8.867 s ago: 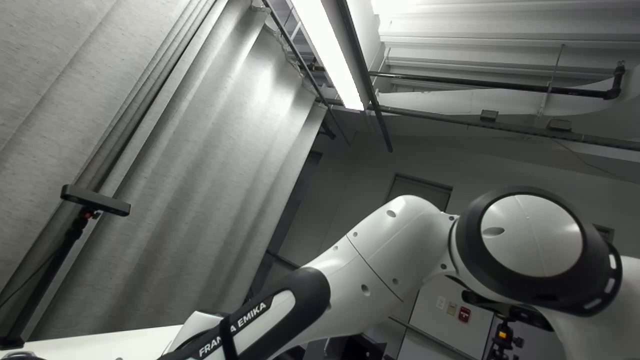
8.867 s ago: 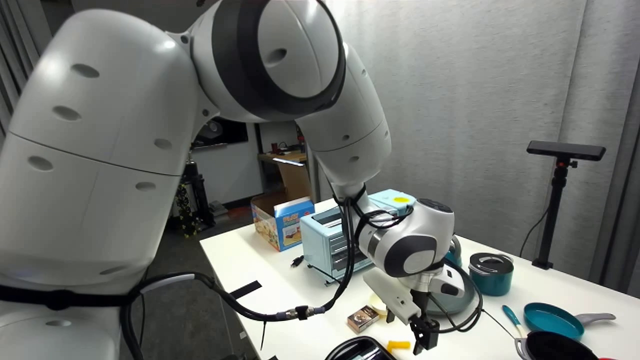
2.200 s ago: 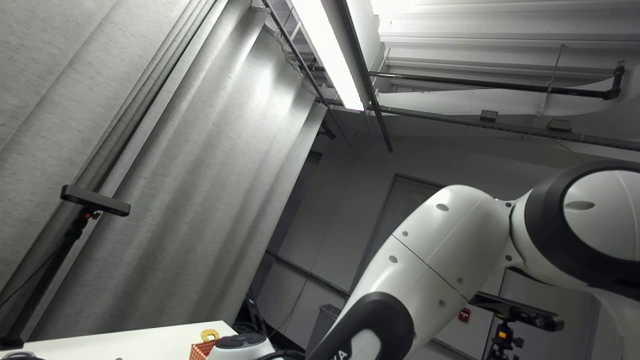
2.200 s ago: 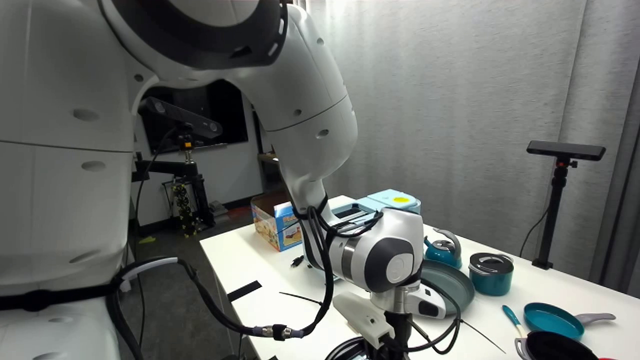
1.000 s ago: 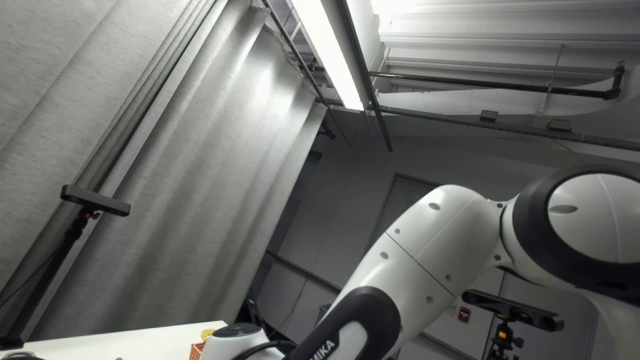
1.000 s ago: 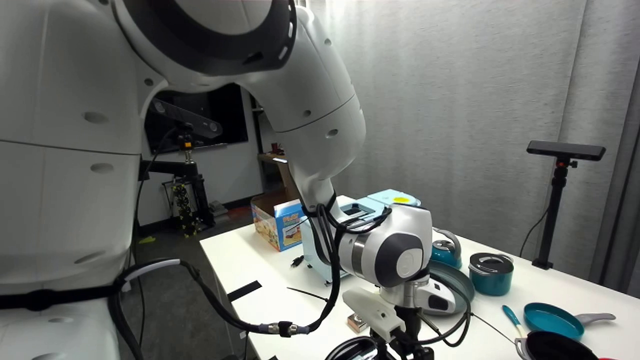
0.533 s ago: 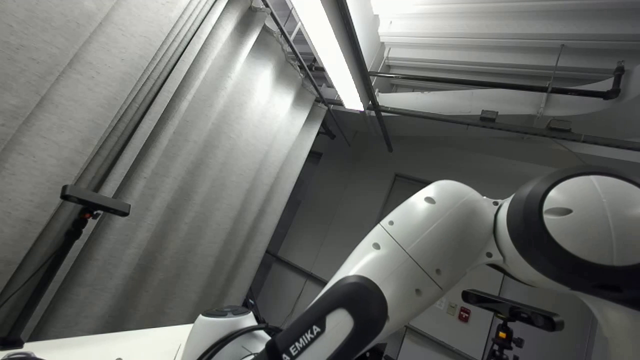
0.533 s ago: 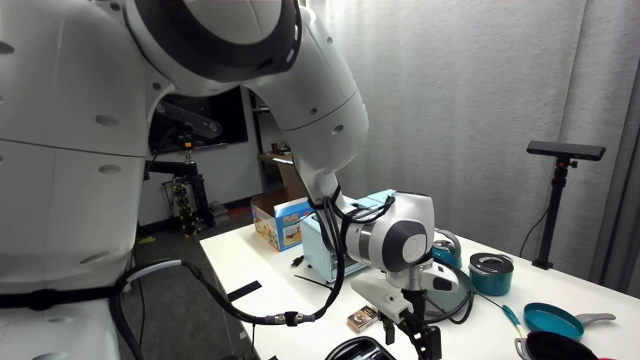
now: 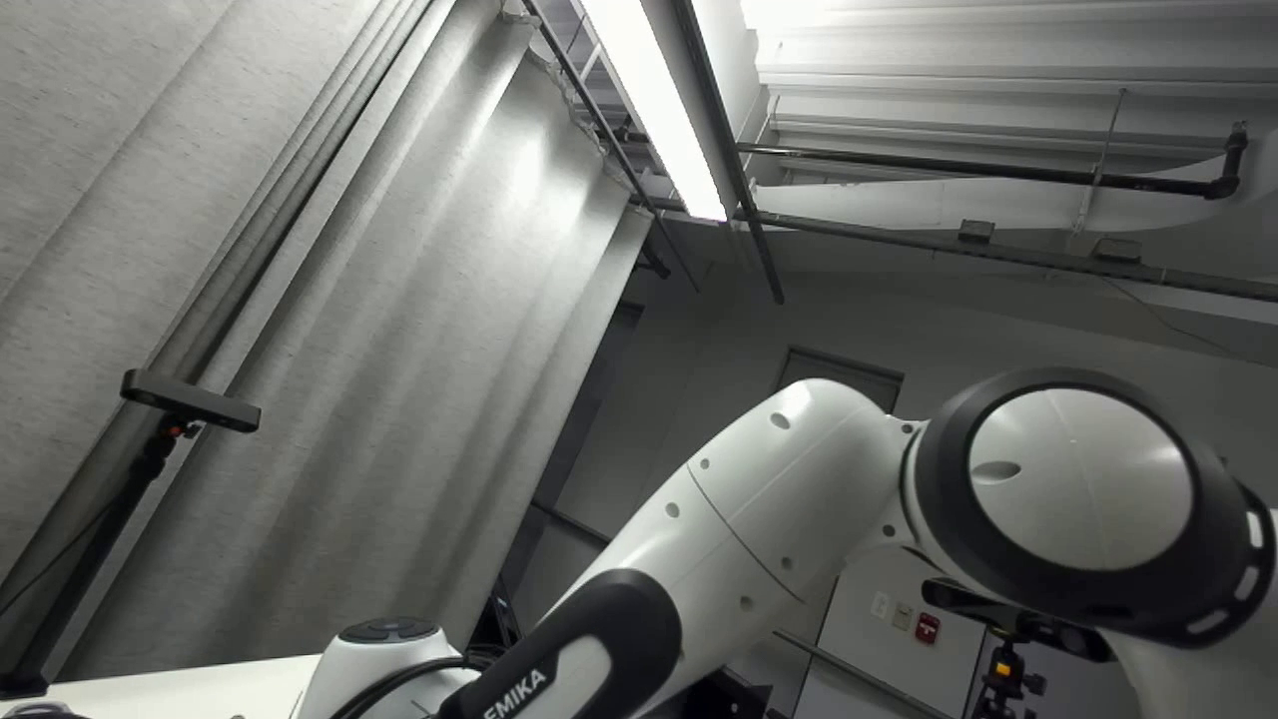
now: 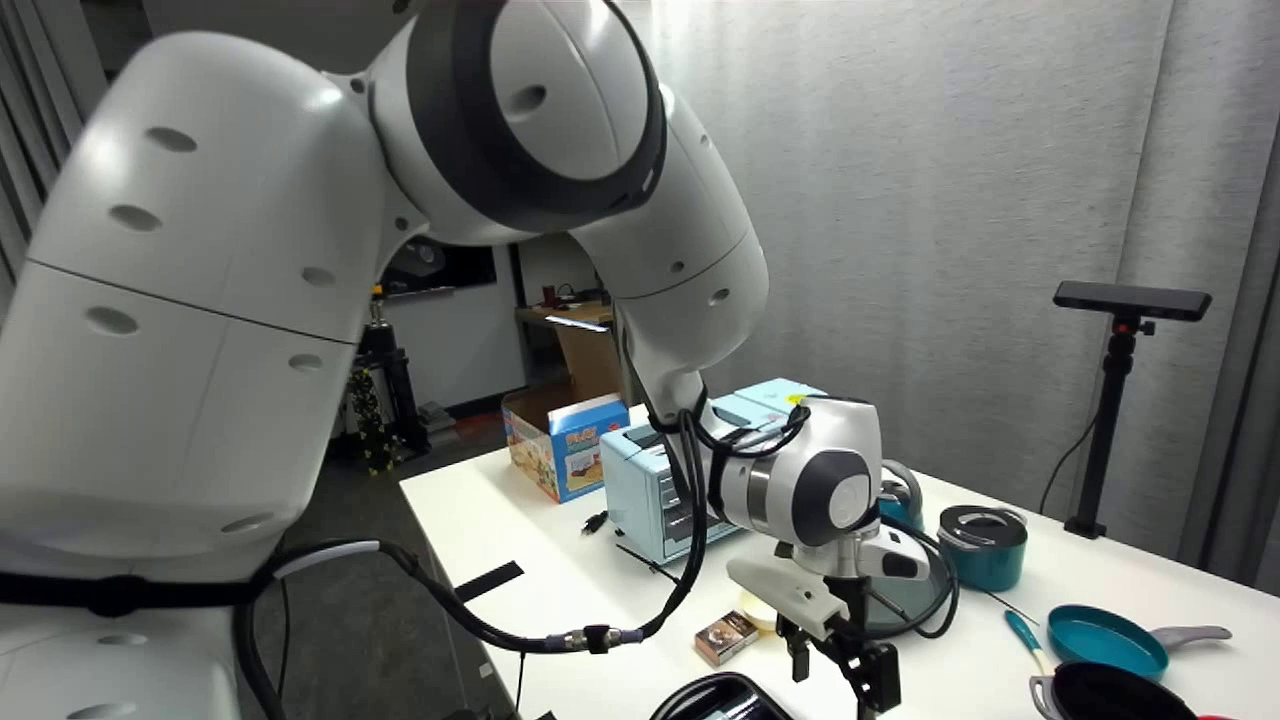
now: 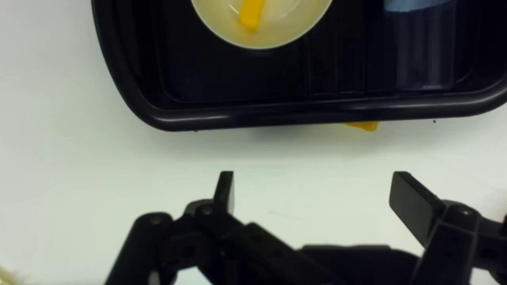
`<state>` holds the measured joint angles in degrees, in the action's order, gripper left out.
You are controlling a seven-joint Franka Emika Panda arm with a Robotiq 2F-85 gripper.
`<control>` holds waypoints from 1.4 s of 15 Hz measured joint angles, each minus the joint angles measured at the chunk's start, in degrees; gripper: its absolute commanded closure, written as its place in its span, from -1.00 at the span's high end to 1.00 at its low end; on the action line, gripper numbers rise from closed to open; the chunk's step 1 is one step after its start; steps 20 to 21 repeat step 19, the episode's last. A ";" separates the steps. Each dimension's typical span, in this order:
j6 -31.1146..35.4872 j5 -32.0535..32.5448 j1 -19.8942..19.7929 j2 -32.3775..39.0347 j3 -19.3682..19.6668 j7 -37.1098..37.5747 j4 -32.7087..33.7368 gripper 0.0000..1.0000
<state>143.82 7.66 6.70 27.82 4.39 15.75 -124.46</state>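
In the wrist view, the gripper [image 11: 313, 190] is hanging above the white counter [image 11: 79, 178]; its two black fingers [image 11: 414, 206] are standing wide apart, released, with white surface showing between them. A black tray [image 11: 245, 120] is lying just ahead of the fingertips, its long rim running across the view. A cream bowl [image 11: 293, 23], cut off by the upper border, is sitting inside the tray, and a yellow piece [image 11: 251, 18] is resting in the bowl. A second yellow thing [image 11: 366, 126] is peeking out at the tray's rim, mostly hidden.

In an exterior view, the white arm [image 10: 690, 260] is arching over the counter's robot-side edge. The gripper is hanging beside the tray, which is lying in from that edge. A small printed box [image 10: 726, 638] and a pale round thing [image 10: 757, 612] are lying near the gripper. Toward the left corner, a colourful carton [image 10: 570, 450] and a light-blue toaster oven [image 10: 632, 490] are standing. By the edge along the grey curtain [image 10: 950, 200], a teal kettle [image 10: 900, 513], partly hidden, and a teal pot [image 10: 985, 560] are standing.

In an exterior view, the arm is slanting down past the lower border, and a strip of the counter is showing at lower left.
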 measured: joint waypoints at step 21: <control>-4.35 -0.01 0.00 10.46 1.11 0.19 12.46 1.00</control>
